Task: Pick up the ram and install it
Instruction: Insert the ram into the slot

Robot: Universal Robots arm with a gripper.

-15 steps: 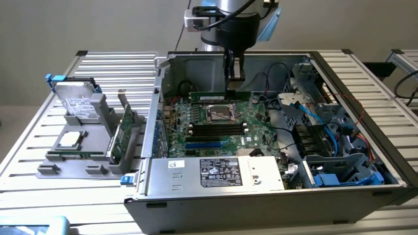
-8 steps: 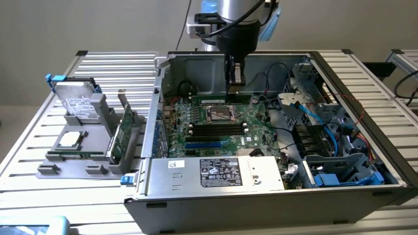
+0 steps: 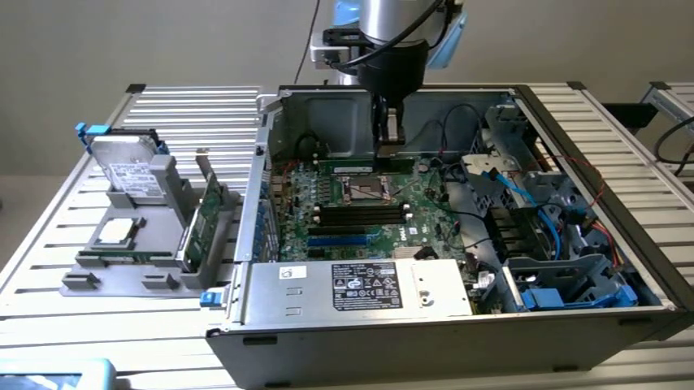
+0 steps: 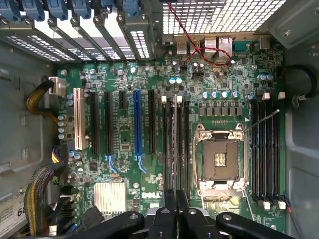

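Note:
The ram is held edge-on in my gripper above the green motherboard with its empty processor socket. In the exterior view the ram is a thin green strip on the far side of the socket. My gripper hangs straight down inside the open computer case, gripping the ram. In the wrist view the gripper is shut, its black fingers closed on the ram.
A grey holder at the exterior view's left carries a hard drive, a square silver chip and a green expansion card. The power supply, blue cables and the drive cage crowd the case.

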